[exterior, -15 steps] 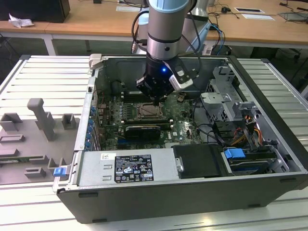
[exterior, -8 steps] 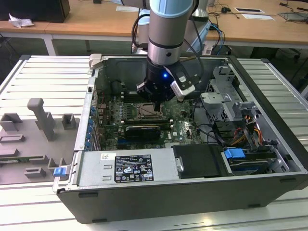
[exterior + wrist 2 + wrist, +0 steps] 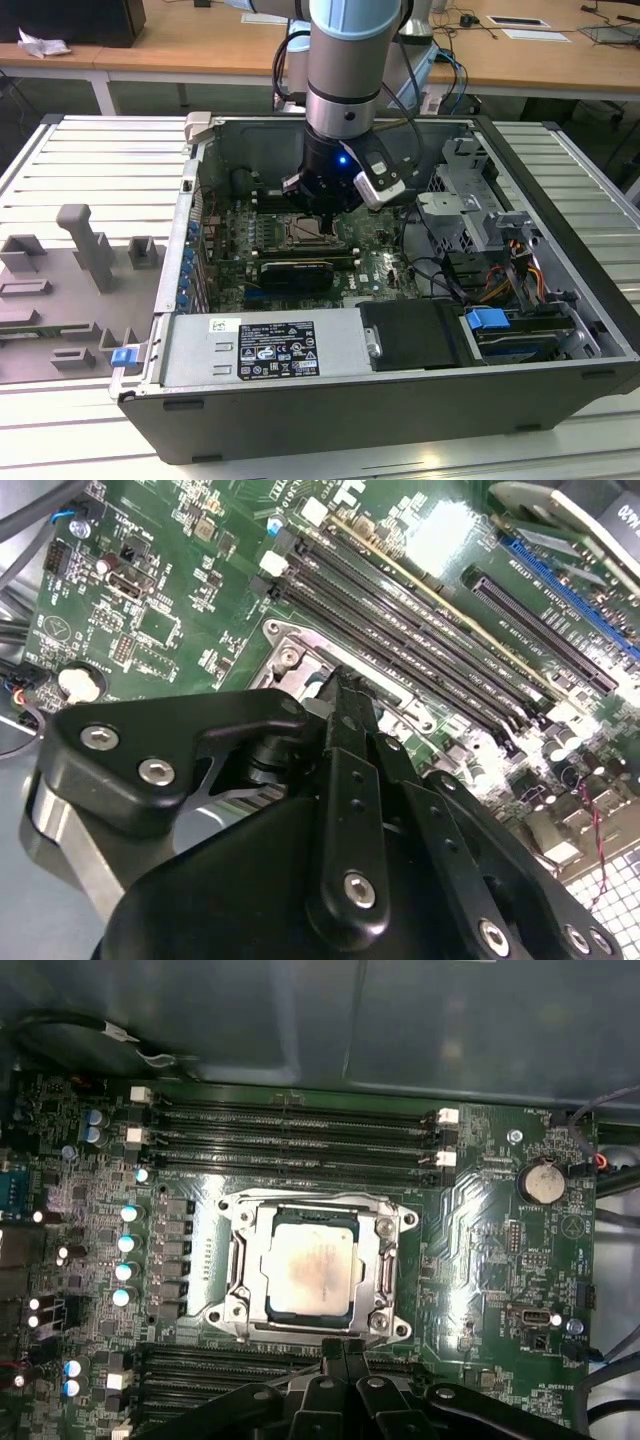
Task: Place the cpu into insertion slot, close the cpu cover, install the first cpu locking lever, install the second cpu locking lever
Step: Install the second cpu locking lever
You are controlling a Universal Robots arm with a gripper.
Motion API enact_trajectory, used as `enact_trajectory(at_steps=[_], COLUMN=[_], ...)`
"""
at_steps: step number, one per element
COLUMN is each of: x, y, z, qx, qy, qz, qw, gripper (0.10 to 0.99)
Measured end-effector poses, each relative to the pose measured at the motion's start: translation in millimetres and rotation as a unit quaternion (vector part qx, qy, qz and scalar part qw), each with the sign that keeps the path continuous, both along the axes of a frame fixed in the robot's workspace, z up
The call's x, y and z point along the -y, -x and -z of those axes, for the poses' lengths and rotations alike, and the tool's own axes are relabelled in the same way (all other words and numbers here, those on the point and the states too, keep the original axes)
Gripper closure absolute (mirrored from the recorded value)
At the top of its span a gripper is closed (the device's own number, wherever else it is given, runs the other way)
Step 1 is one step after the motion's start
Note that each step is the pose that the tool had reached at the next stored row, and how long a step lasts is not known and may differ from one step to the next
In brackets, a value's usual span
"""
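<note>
Robot arm at work inside an open computer case (image 3: 400,425) lying on a slatted table (image 3: 100,165). In the exterior view the arm reaches straight down from 12 o'clock, and its gripper (image 3: 315,222) stands at the processor socket in the middle of the green motherboard (image 3: 375,262).

In the first wrist view, the cpu (image 3: 308,1270) sits seated in the socket, its dull silver top facing up. The cpu cover (image 3: 252,1260) lies down around the chip's edges, its open centre framing the metal top.

The gripper (image 3: 345,1352) is clenched, its two black fingertips pressed together with nothing visible between them. The tips rest at the socket's edge, just beside the cover frame. In the second wrist view the gripper (image 3: 345,695) meets the silver socket hardware on the side next to a row of memory slots (image 3: 420,640); whether it presses on a lever cannot be told.

In the exterior view, a long black expansion card (image 3: 297,272) lies at 6 o'clock from the socket, with the power supply (image 3: 260,350) beyond it. A metal drive cage (image 3: 470,195) stands at 3 o'clock. Grey fixture blocks (image 3: 85,245) sit on the table at 9 o'clock, outside the case. A coin battery (image 3: 543,1182) shows on the board in the first wrist view, well apart from the socket.
</note>
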State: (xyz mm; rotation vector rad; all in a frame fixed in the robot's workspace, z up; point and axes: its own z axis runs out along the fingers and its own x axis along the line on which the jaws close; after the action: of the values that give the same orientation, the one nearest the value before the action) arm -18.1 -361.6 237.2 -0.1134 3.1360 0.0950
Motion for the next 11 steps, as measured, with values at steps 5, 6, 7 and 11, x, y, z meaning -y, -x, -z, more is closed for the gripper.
enact_trajectory(at_steps=[5,6,7,11], x=[1.9,2.2,2.5,4.1], y=[-0.1,-0.1,-0.1,-0.1], z=[0.1,0.1,0.1,0.2], qx=[0.0,0.0,0.0,0.0], qy=[0.0001,0.0001,0.0,0.0], qz=[0.0,0.0,0.0,0.0], qw=[1.0,1.0,1.0,1.0], gripper=[0.98,0.98,0.98,0.98])
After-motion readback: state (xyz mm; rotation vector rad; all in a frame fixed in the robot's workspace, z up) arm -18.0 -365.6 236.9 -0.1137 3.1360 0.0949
